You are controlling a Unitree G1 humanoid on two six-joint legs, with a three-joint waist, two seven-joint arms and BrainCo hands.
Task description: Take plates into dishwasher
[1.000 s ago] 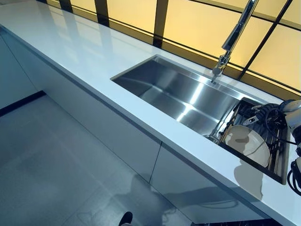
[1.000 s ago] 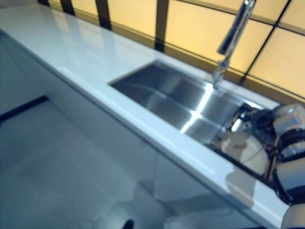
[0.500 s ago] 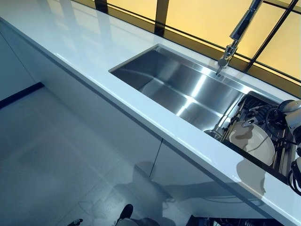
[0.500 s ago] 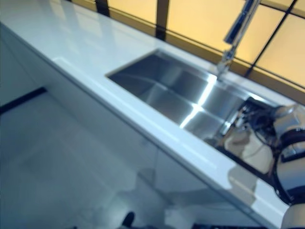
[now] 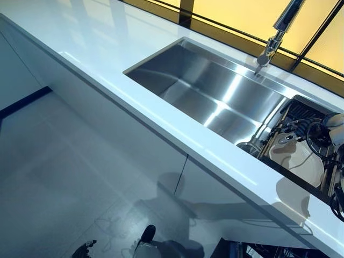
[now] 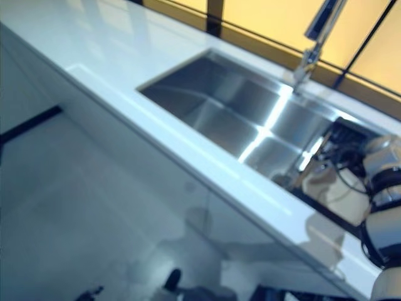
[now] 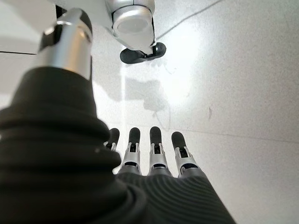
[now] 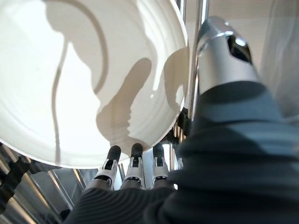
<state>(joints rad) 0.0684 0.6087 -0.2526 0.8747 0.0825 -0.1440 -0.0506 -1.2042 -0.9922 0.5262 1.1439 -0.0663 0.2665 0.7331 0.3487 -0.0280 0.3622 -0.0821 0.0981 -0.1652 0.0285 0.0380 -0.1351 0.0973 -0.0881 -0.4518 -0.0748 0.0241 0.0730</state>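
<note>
At four o'clock from the sink [image 5: 215,91], a white plate [image 5: 297,161] leans in a dark rack [image 5: 303,110]. Right hand [image 8: 133,170] reaches over the plate's rim, fingers straight and unclamped. Left hand [image 7: 154,161] hangs over the floor [image 7: 243,84], fingers straight, holding nothing.

The faucet [image 5: 275,33] is cut off by the top edge, its upper part out of sight. The rack [image 5: 301,115] holding the white plate [image 5: 297,159] runs past the right edge, and the surface [image 5: 226,166] hides its near side. In the right wrist view the plate [image 8: 84,74] overruns the frame (its far rim unseen), and the right robot hand [image 8: 133,168] has fingertips over the rim, so contact cannot be told.
</note>
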